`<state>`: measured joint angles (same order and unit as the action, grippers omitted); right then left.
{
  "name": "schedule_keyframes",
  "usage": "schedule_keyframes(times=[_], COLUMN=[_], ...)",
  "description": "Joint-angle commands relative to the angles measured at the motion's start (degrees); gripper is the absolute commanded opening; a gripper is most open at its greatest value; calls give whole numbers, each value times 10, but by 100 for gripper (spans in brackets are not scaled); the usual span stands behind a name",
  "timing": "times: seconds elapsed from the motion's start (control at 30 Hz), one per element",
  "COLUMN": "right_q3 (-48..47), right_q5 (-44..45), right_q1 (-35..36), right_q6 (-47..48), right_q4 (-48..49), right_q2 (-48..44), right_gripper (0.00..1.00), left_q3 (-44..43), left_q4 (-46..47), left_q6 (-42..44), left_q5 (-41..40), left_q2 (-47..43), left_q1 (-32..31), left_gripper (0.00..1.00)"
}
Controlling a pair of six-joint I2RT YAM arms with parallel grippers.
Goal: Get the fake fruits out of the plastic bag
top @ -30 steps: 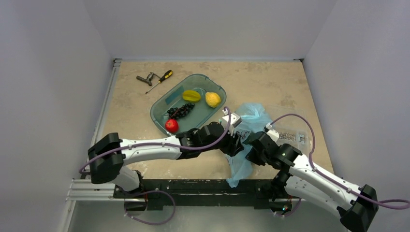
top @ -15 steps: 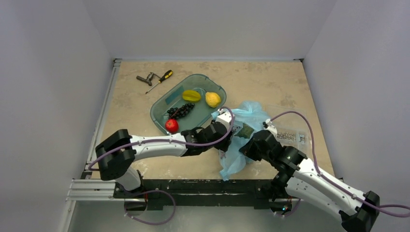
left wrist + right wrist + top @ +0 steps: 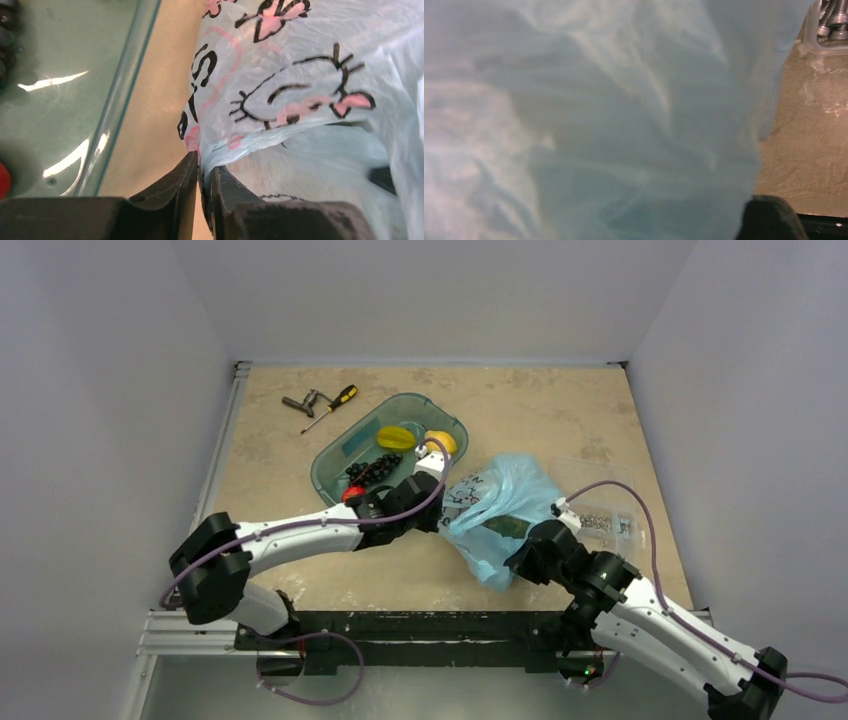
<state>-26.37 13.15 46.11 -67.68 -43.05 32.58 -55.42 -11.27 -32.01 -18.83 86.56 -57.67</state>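
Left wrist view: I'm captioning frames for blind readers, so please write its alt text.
The left fingers pinch shut on the edge of a light-blue plastic bag printed with pink-and-black cartoon figures. Beside it, across a strip of tan table, lies a teal tray.

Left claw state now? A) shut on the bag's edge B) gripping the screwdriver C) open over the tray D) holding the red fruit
A: the left wrist view shows the left claw pinched shut on a fold of the printed bag, just beside the tray.
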Motion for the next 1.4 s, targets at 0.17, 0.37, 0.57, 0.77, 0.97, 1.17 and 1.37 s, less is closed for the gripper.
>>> schedule_keyframes(times=[0.17, 0.37, 0.57, 0.77, 0.97, 1.17, 1.37], right_q3=[10, -27, -43, -40, -44, -50, -54], right_q5=[-23, -2, 7, 4, 11, 10, 20], right_q1=[2, 2, 2, 2, 2, 2, 2], right_q6=[56, 72, 78, 79, 91, 106, 105], right_q4=[42, 33, 28, 25, 16, 20, -1], right_q2=[66, 58, 40, 27, 15, 22, 11], right_gripper=[0, 8, 7, 0, 0, 0, 0], left_q3=[70, 132, 175, 138, 30, -43, -65], left_q4=[56, 160, 281, 346, 324, 350, 382], left_q6=[-15, -23, -5, 23, 10, 49, 85], left_q5=[105, 97, 23, -118, -83, -63, -120], left_q2=[-191, -260, -222, -110, -8, 85, 146], left_q1=[-70, -166, -234, -236, -158, -128, -101], left_gripper=[61, 56, 46, 39, 29, 24, 28])
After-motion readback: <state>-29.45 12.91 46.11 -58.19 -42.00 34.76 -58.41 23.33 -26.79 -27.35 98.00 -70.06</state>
